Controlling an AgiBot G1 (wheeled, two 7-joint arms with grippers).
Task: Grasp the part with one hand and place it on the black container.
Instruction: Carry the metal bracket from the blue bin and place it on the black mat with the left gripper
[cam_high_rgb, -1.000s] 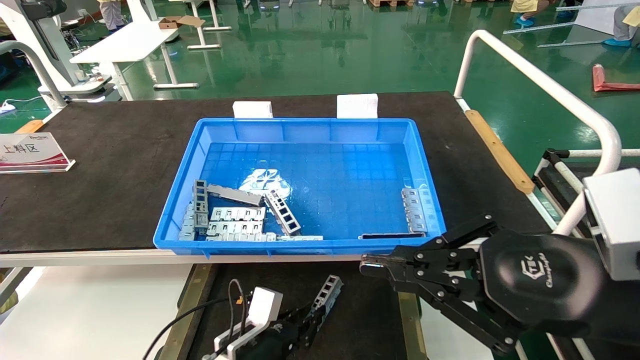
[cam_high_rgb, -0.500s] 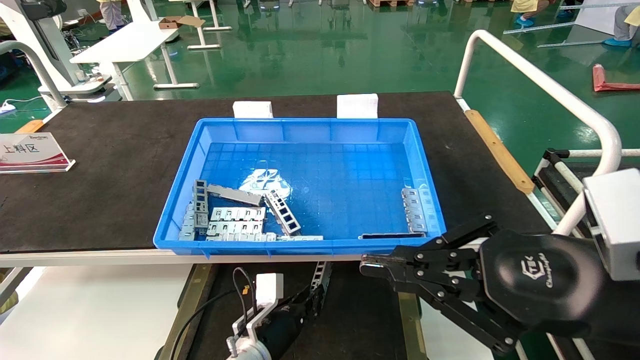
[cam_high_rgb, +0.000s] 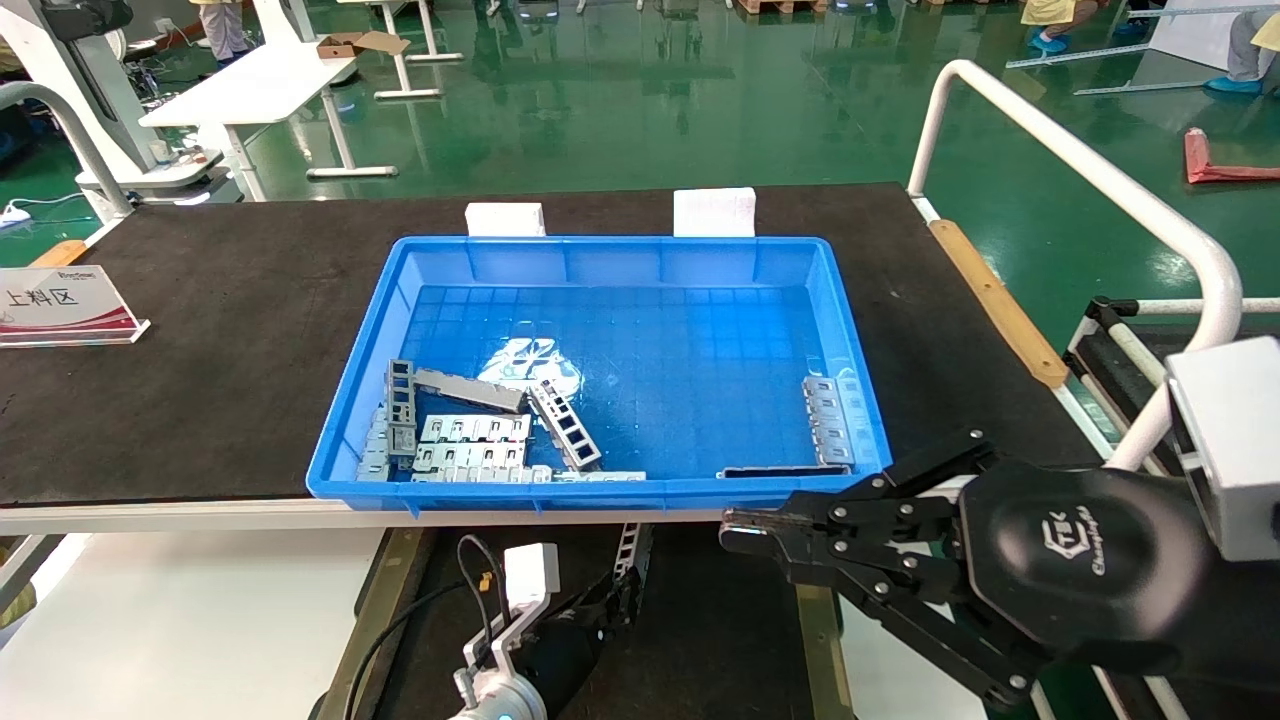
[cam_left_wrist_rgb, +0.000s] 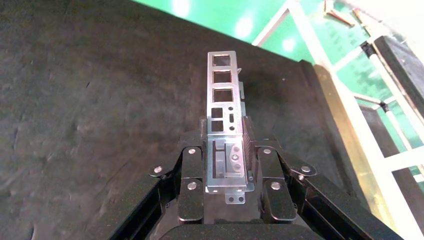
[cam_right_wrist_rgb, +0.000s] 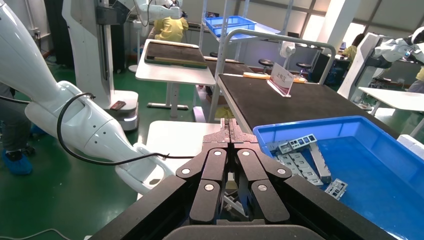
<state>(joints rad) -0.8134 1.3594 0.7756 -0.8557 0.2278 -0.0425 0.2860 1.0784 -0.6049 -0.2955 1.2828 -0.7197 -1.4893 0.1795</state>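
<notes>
The part (cam_high_rgb: 628, 553), a slim silvery ladder-like bar, is held by my left gripper (cam_high_rgb: 608, 606) low in the head view, just below the table's front edge. Its upper end is hidden under the table's front edge. In the left wrist view the part (cam_left_wrist_rgb: 223, 90) sticks out forward from my left gripper (cam_left_wrist_rgb: 225, 134), whose fingers are shut on its near end. It hangs above the matte floor of the black container (cam_left_wrist_rgb: 95, 105), whose brass rail (cam_high_rgb: 385, 590) runs along the side. My right gripper (cam_high_rgb: 732, 531) is shut on nothing, parked with its tips over the right part of the black container (cam_high_rgb: 720, 630).
The blue crate (cam_high_rgb: 600, 243) sits on the table mat with several more metal parts (cam_high_rgb: 470, 440) along its near side. A sign (cam_high_rgb: 60, 300) stands at the far left. A white tube rail (cam_high_rgb: 1080, 160) curves on the right.
My left gripper has carried the part forward and slightly left over the black container. The bar now points towards the table edge instead of leaning to the right. The right arm has not moved.
</notes>
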